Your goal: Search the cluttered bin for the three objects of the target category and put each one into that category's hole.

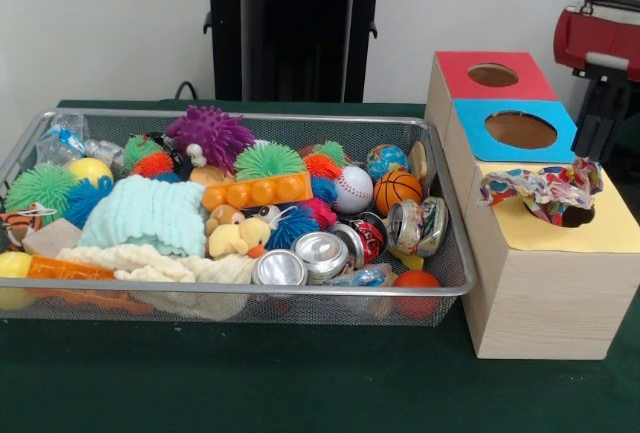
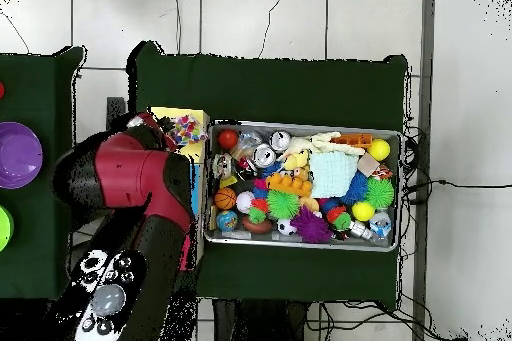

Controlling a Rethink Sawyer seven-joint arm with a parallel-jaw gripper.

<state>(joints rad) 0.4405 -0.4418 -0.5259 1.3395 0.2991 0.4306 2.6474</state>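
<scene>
The wire mesh bin holds many toys and also shows in the overhead view. One wrinkly whitish bundle with red, blue and yellow patches lies on the yellow top of the wooden box, across the dark hole, which it mostly covers. The same bundle shows in the overhead view. I pick out no other such bundle in the bin. The gripper hangs as a black shape over the boxes at the far right, its fingertips right at the bundle. The red arm covers most of the boxes from above.
The blue-topped box and the red-topped box stand behind the yellow one. The bin holds spiky balls, silver cans, a basketball, a baseball and a mint cloth. The pedestal stands behind.
</scene>
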